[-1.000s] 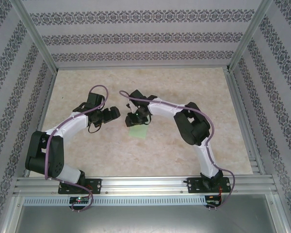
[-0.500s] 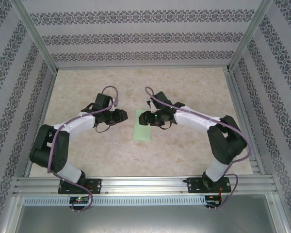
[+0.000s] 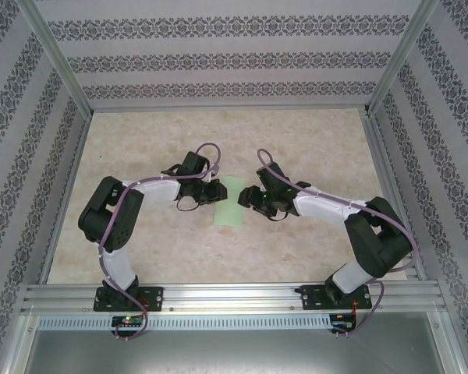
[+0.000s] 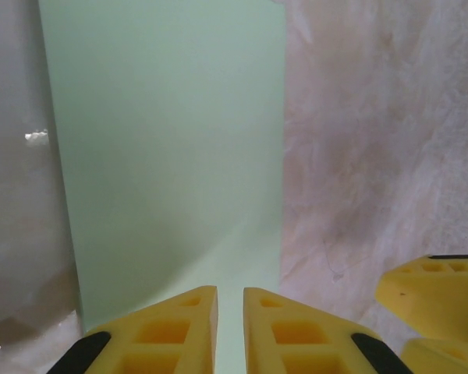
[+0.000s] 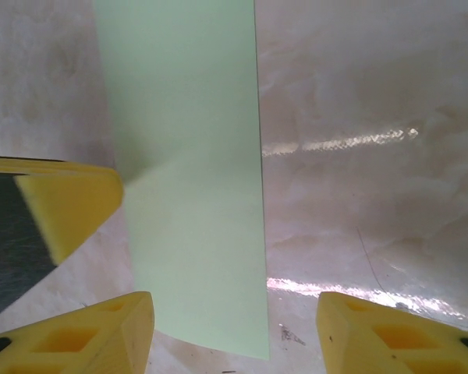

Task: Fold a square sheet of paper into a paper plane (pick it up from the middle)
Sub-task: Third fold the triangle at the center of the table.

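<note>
So the left gripper (image 4: 230,293) is sitting with fingers almost pinched together, just a slit, at the edge of the square sheet of paper (image 3: 231,201), can't tell if it's gripping; the right gripper (image 5: 234,300) is hanging wide open, holding nothing. Sheet's lying flat on the table (image 3: 296,140) between the 2; I'm betting any sideways nudge is going to be skidding it and skewing the crease.
</note>
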Controlling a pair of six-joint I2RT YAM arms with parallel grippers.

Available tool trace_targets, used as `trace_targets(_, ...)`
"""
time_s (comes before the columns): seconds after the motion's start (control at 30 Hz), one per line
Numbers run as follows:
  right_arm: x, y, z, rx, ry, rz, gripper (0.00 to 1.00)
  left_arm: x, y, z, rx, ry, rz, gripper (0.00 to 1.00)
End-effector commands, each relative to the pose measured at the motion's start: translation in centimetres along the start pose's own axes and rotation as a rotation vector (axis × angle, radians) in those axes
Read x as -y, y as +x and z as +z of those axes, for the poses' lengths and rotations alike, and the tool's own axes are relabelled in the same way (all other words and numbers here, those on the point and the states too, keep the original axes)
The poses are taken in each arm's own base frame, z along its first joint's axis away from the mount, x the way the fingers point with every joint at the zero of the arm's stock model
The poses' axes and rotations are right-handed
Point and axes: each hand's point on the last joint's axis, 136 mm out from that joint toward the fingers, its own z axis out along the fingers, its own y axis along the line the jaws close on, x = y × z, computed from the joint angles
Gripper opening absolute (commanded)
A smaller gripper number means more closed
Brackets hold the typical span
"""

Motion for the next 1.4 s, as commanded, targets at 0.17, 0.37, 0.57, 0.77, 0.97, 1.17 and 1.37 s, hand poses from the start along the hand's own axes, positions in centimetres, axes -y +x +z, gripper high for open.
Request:
trace_targets(0.17, -0.3, 0.7, 1.2, -0.018, -0.017, 0.044, 0.57, -2.6, 0.3, 0.9, -0.007, -0.145, 0.006, 0.16)
trace_targets(0.37, -0.2, 2.2, 2.1, -0.073, -0.007, 0.058, 0.56, -4.5, 1.1, 1.6, -0.032, -0.198, -0.023, 0.15)
trace_targets(0.57, -0.1, 3.7, 2.9, -0.118, 0.002, 0.064, 0.56, -5.4, 1.6, 1.8, -0.046, -0.226, -0.034, 0.14)
trace_targets(0.77, -0.3, 4.7, 3.5, -0.154, -0.004, 0.066, 0.56, -5.7, 1.8, 1.9, -0.050, -0.239, -0.040, 0.14)
trace_targets(0.97, -0.7, 5.2, 3.8, -0.172, -0.019, 0.060, 0.54, -5.8, 1.8, 1.8, -0.051, -0.241, -0.041, 0.14)
trace_targets(1.17, -0.9, 5.8, 4.1, -0.191, -0.027, 0.059, 0.53, -5.8, 1.8, 1.9, -0.049, -0.241, -0.041, 0.14)
trace_targets(1.37, -0.1, 5.7, 3.5, -0.162, 0.016, 0.056, 0.53, -5.9, 1.9, 1.9, -0.052, -0.241, -0.042, 0.14)
